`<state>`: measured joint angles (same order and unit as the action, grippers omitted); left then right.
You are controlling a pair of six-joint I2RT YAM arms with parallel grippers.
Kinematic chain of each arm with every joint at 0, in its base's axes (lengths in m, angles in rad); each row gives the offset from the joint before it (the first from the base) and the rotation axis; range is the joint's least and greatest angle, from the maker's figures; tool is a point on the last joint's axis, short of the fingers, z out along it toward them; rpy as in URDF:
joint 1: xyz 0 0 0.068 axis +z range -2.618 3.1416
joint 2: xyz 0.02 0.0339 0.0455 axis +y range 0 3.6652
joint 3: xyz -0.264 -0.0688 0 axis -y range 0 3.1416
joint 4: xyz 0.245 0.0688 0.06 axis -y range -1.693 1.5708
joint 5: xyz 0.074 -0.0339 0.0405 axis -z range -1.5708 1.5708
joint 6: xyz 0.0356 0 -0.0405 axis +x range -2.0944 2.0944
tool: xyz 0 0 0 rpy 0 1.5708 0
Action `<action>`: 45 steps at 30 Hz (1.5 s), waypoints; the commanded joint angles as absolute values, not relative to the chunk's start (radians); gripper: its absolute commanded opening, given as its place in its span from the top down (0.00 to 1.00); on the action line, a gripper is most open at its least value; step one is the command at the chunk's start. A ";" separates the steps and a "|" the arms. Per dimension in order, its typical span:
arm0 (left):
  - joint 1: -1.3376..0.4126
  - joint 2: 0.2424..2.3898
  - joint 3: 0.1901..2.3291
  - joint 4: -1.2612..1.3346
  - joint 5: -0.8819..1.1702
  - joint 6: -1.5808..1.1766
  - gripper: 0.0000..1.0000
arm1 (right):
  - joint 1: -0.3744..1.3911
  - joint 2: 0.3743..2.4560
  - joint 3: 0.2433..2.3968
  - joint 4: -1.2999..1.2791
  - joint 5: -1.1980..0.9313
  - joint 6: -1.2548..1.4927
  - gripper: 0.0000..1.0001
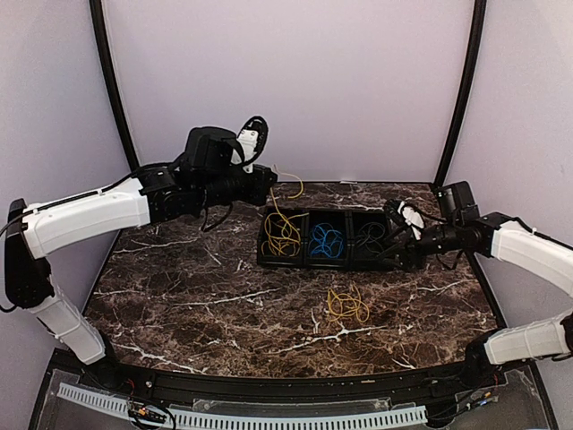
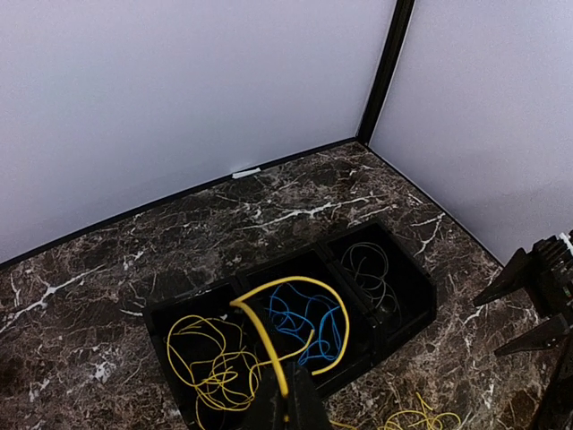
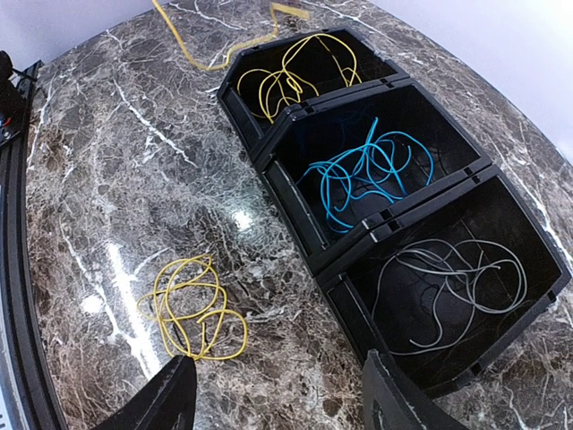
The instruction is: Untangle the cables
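A black three-compartment tray [image 1: 340, 262] holds the cables: a yellow coil [image 1: 282, 235] on the left, a blue one [image 1: 327, 240] in the middle, a thin grey-black one [image 1: 372, 235] on the right. Another yellow coil [image 1: 347, 305] lies on the marble in front of the tray. My left gripper [image 1: 270, 185] hovers above the tray's left end, shut on a yellow cable [image 2: 295, 287] that arcs over the compartments. At the tray's right end my right gripper [image 3: 282, 403] stands open and empty, near the grey-black cable [image 3: 448, 287].
The dark marble table [image 1: 179, 287] is boxed in by pale walls with black corner posts [image 1: 461, 90]. A black rail [image 1: 269, 390] runs along the near edge.
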<state>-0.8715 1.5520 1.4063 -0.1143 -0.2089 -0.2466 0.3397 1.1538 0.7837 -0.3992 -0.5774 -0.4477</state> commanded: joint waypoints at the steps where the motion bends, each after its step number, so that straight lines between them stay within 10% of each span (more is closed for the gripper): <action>1: -0.846 1.595 1.408 -0.055 -0.200 -0.222 1.00 | 0.319 1.139 0.773 -0.360 -0.571 -0.452 0.35; 31: -0.747 2.168 1.694 -0.084 -0.253 -0.178 1.00 | 0.302 1.156 0.761 -0.375 -0.564 -0.485 0.34; 45: -0.750 2.092 1.617 -0.153 -0.198 -0.287 1.00 | 0.302 1.182 0.767 -0.397 -0.598 -0.503 0.34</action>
